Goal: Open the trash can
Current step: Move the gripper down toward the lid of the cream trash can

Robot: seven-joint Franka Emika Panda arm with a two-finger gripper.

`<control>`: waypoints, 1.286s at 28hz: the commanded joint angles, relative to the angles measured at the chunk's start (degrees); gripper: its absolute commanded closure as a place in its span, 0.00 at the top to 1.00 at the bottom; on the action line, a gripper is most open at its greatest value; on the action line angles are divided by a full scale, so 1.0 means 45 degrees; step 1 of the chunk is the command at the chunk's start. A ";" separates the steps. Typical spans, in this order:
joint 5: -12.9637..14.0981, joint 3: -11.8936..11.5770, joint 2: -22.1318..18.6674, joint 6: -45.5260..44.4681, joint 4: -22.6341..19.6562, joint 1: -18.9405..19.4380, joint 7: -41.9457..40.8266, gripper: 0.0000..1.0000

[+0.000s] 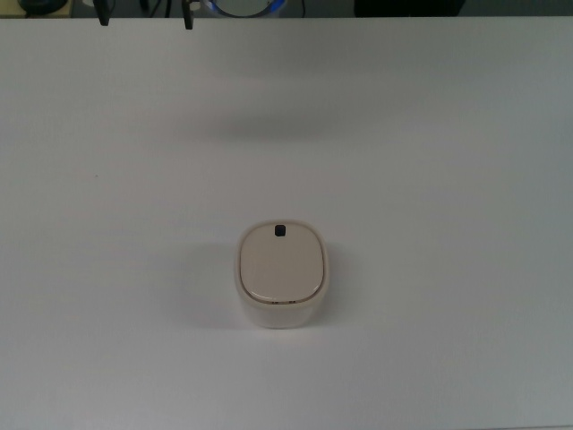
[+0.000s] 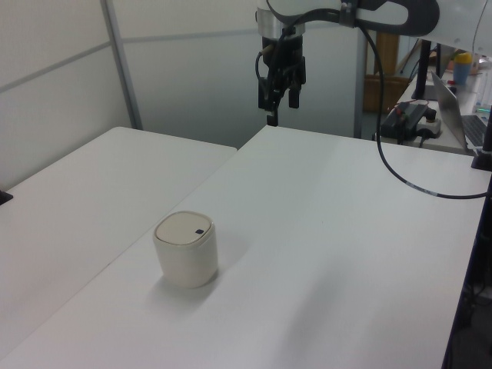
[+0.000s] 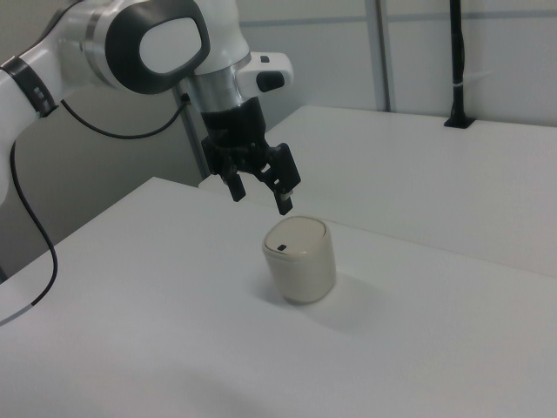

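The approach has not yet begun: the claw [image 3: 259, 190] hangs high above the bench [image 1: 430, 179], fingers apart and holding nothing, well apart from the one trash can [image 1: 281, 274] (lid flat and shut). Next, I judge, it must descend onto the single black button [image 1: 280, 230].

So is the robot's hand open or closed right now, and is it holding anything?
The hand is open and holds nothing; it hangs in the air, apart from the trash can, whose lid is shut.
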 commanded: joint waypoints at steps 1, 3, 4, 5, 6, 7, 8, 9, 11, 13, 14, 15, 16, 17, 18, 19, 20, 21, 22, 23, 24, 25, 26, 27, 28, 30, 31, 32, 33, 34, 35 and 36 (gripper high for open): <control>0.0201 0.0277 -0.0161 0.0067 -0.0460 0.0035 -0.0162 1.00; 0.0181 0.0298 -0.0121 0.0245 -0.0481 0.0055 -0.0105 1.00; 0.0162 0.0356 -0.0082 0.0323 -0.0500 0.0094 -0.0046 1.00; 0.0161 0.0454 -0.0005 0.0401 -0.0520 0.0133 -0.0007 1.00; 0.0142 0.0571 0.0054 0.0460 -0.0520 0.0133 0.0052 1.00; 0.0026 0.0785 0.0171 0.0519 -0.0539 0.0133 0.0168 0.98; 0.0005 0.0845 0.0172 0.0519 -0.0540 0.0133 0.0227 0.94; 0.0025 0.0884 0.0211 0.0519 -0.0540 0.0133 0.0247 0.91; 0.0025 0.0923 0.0289 0.0519 -0.0540 0.0133 0.0383 0.85; 0.0044 0.0982 0.0347 0.0538 -0.0540 0.0153 0.0850 0.80; 0.0064 0.0982 0.0386 0.0539 -0.0540 0.0153 0.1008 0.77; 0.0083 0.0982 0.0406 0.0539 -0.0540 0.0153 0.1125 0.74; 0.0083 0.0982 0.0484 0.0539 -0.0540 0.0153 0.1165 0.70; 0.0083 0.0982 0.0581 0.0539 -0.0540 0.0153 0.1185 0.64; 0.0083 0.0982 0.0659 0.0539 -0.0520 0.0172 0.1204 0.57; 0.0083 0.1001 0.0738 0.0558 -0.0520 0.0172 0.1224 0.43; 0.0083 0.1002 0.0777 0.0578 -0.0520 0.0172 0.1243 0.36; 0.0083 0.1021 0.0835 0.0597 -0.0501 0.0172 0.1302 0.31; 0.0083 0.1040 0.0875 0.0675 -0.0500 0.0172 0.1360 0.24; 0.0083 0.1060 0.0875 0.0811 -0.0500 0.0172 0.1438 0.18; 0.0083 0.1080 0.0914 0.1102 -0.0520 0.0172 0.1729 0.04; 0.0083 0.1080 0.0933 0.1240 -0.0520 0.0172 0.1867 0.00; 0.0083 0.1080 0.0972 0.1338 -0.0520 0.0172 0.2004 0.00; 0.0083 0.1099 0.1050 0.1436 -0.0520 0.0172 0.2121 0.00; 0.0083 0.1099 0.1109 0.1495 -0.0520 0.0191 0.2181 0.00; 0.0083 0.1099 0.1187 0.1728 -0.0520 0.0308 0.2201 0.00; 0.0064 0.1119 0.1226 0.1827 -0.0520 0.0367 0.2220 0.00; 0.0064 0.1119 0.1304 0.1886 -0.0520 0.0406 0.2240 0.00; 0.0044 0.1119 0.1401 0.1944 -0.0520 0.0445 0.2298 0.00; 0.0044 0.1099 0.1441 0.1984 -0.0520 0.0446 0.2356 0.00; 0.0044 0.1119 0.1480 0.2042 -0.0501 0.0446 0.2434 0.00; 0.0044 0.1119 0.1597 0.2236 -0.0500 0.0465 0.2551 0.00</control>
